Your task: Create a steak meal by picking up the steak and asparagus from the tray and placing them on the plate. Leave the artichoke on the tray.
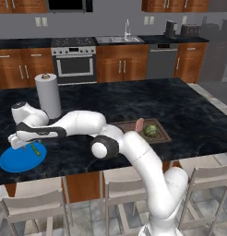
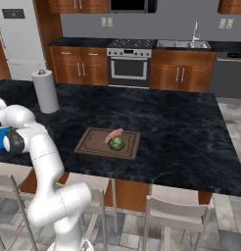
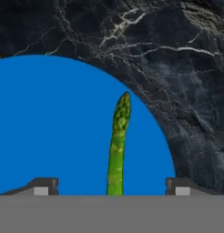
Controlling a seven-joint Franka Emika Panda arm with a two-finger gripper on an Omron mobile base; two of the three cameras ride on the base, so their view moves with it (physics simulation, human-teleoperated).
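Closest to the hand camera, the asparagus (image 3: pixel 118 145) lies green against the plate (image 3: pixel 54 132), its tip pointing away and its stalk running back between the two dark fingertips (image 3: pixel 45 185), which stand wide apart on either side without touching it. From the left base view the gripper (image 1: pixel 17 140) hangs low over the near-left part of the black marble counter (image 1: pixel 194 115), right above the blue disc, with the stalk (image 1: pixel 35 148) lying on it beside the fingers. Well off to the right sits the tray (image 2: pixel 90 142), and on it the artichoke (image 2: pixel 116 143) with the steak (image 2: pixel 113 134) touching its far side, tilted up against it. Behind the arm stands a paper towel roll (image 1: pixel 48 95), upright on the counter.
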